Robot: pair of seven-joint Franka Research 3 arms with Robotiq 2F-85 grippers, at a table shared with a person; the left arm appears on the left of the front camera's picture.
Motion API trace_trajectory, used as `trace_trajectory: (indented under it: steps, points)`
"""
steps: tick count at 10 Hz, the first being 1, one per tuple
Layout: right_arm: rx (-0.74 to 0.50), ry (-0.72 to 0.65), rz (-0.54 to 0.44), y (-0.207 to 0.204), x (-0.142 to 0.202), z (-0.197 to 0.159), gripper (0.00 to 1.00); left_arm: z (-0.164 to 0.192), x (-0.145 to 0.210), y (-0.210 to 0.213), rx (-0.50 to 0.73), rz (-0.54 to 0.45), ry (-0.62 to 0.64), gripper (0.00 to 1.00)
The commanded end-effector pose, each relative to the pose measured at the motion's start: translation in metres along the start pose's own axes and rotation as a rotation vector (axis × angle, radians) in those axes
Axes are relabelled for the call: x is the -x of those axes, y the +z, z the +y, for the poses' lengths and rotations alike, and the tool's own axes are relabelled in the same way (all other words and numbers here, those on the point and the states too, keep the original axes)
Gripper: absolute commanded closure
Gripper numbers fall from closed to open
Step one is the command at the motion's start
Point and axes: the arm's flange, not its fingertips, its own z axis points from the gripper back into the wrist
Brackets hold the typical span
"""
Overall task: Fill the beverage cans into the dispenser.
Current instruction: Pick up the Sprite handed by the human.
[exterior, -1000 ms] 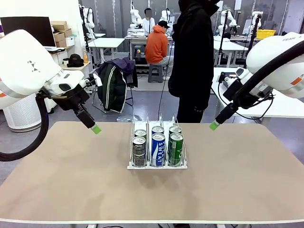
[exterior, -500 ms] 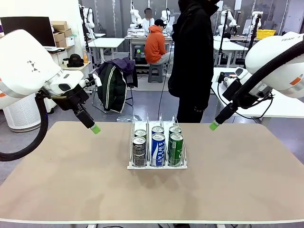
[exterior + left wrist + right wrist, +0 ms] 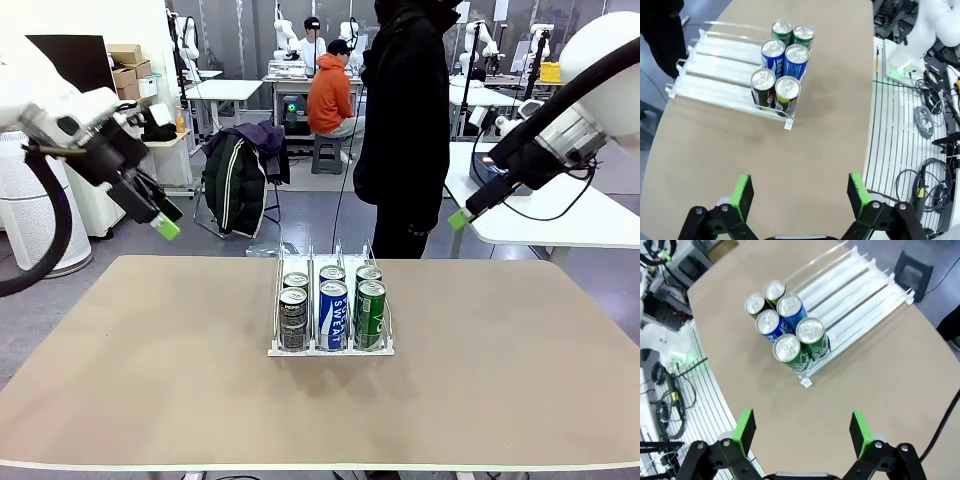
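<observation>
Cans (image 3: 333, 312) number six, all standing in the one dispenser (image 3: 330, 351) at the middle of the tabletop (image 3: 140, 380). Two dark cans (image 3: 293, 318) fill its left lane, two blue cans (image 3: 333, 290) the middle lane and two green cans (image 3: 371, 312) the right lane, each pair one behind the other at the near end. Claws number two. The left claw (image 3: 800, 194) hangs wide open and empty, high over the tabletop's left side. The right claw (image 3: 802, 432) is likewise spread and holding nothing, up on the right. Since a second ago both arms have lifted and drawn outward from the tabletop, while the cans and the dispenser have not shifted
</observation>
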Motion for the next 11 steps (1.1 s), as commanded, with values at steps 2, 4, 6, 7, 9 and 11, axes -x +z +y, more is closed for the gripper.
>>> trace_trajectory:
  steps: [2, 4, 6, 7, 9, 11]
  points:
    - [0.073, -0.01, -0.071, -0.001, -0.003, -0.003, 0.0, -0.001, -0.003, -0.009, -0.067, 0.013, 0.002, 0.0]
    - [0.006, -0.003, -0.021, 0.007, -0.004, -0.001, 0.0, 0.002, -0.001, 0.012, -0.009, -0.013, -0.012, 0.0]
    - [0.006, -0.003, -0.021, 0.007, -0.004, -0.001, 0.0, 0.002, -0.001, 0.012, -0.009, -0.013, -0.012, 0.0]
    - [0.021, -0.003, -0.027, 0.007, -0.006, 0.0, 0.0, 0.002, -0.001, 0.012, -0.009, -0.013, -0.012, 0.0]
    - [0.019, 0.041, -0.058, 0.027, -0.022, 0.008, 0.0, 0.004, -0.007, 0.028, -0.039, -0.013, 0.002, 0.0]
    - [0.003, 0.081, -0.045, 0.054, -0.046, 0.007, 0.0, 0.009, -0.018, 0.065, -0.016, -0.083, -0.054, 0.0]
